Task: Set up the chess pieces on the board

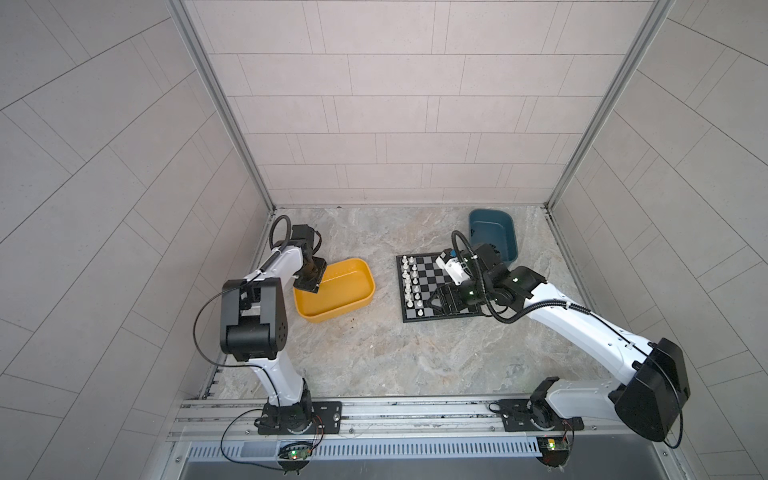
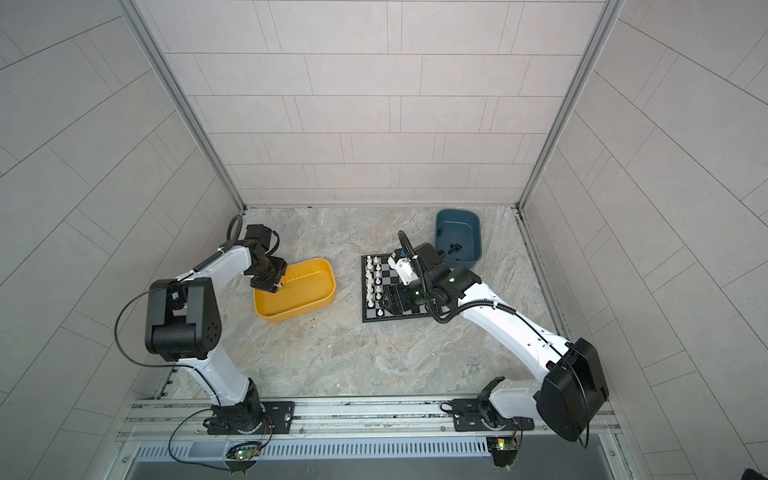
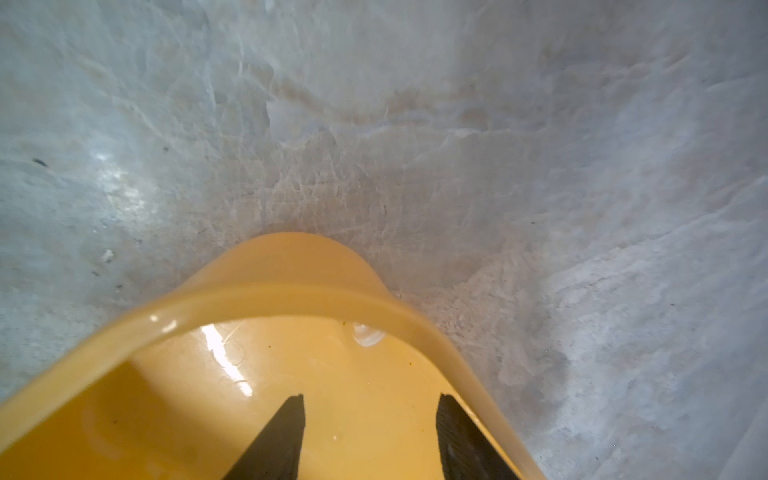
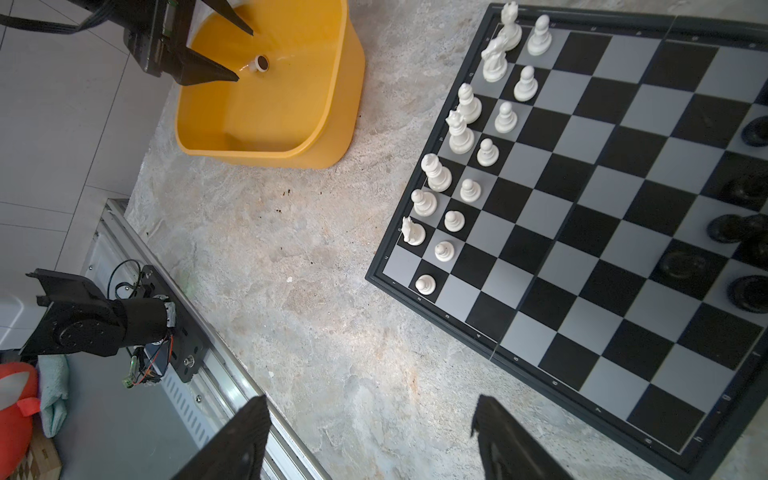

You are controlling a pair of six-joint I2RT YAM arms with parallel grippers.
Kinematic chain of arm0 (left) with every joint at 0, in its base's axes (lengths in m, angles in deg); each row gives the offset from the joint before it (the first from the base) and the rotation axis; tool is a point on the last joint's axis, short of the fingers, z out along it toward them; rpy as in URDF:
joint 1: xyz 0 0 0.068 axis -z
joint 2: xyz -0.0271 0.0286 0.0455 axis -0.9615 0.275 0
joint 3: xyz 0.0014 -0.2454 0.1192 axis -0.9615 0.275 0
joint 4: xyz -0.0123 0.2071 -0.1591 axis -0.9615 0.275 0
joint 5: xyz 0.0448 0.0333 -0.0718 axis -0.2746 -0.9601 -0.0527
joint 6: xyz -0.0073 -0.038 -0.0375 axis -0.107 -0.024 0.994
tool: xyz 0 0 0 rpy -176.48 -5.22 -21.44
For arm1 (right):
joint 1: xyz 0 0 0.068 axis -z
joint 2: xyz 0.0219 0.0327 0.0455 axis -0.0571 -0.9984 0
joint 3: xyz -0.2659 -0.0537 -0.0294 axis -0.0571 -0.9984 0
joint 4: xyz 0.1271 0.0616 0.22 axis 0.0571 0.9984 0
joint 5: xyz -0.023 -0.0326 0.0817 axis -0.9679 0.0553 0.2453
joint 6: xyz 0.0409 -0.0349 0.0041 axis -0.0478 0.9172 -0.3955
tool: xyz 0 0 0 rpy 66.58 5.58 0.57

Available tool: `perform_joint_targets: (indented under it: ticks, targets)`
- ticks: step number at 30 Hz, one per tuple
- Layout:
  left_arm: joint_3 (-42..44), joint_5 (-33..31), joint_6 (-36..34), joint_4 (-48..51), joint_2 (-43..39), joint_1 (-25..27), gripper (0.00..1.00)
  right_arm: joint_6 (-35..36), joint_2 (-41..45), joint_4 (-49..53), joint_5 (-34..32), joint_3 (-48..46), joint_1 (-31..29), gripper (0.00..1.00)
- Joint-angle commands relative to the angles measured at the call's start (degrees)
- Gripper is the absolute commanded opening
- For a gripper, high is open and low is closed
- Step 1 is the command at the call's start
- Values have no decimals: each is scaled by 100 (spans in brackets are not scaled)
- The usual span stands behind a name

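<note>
The board (image 1: 430,266) (image 2: 392,272) (image 4: 602,208) lies right of centre. White chess pieces (image 1: 409,282) (image 4: 457,137) stand in two columns along its left side. Black pieces (image 4: 739,228) stand at its right side, partly cut off in the right wrist view. One white piece (image 4: 261,63) (image 3: 368,334) lies on its side in the yellow tray (image 1: 345,291) (image 2: 309,286) (image 3: 291,291), just ahead of my open, empty left gripper (image 1: 309,286) (image 3: 370,399) (image 4: 243,56). My right gripper (image 1: 434,302) (image 4: 372,405) hovers open and empty above the board's near edge.
A dark teal tray (image 1: 492,232) (image 2: 457,226) with a few black pieces (image 2: 455,248) sits behind the board, right next to the right arm. Grey walls close in the marble table on three sides. A metal rail (image 1: 395,409) runs along the front.
</note>
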Motion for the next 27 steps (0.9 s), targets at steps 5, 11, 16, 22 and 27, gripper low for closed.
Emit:
perform_joint_targets:
  ticks: [5, 11, 16, 22, 27]
  targets:
    - [12, 22, 262, 29, 156, -107, 52, -32, 84, -8, 62, -33, 20, 78]
    - [23, -96, 348, -34, 305, -108, 48, -29, 99, 8, 79, -64, 37, 78]
    - [-33, -90, 343, -38, 543, -111, 46, -45, 106, 15, 101, -43, 46, 78]
    - [45, -214, 287, -53, 597, -128, 43, -63, 93, 31, 127, -70, 53, 77]
    - [41, -324, 145, -3, 568, -147, 39, -72, 115, 41, 139, -90, 69, 76]
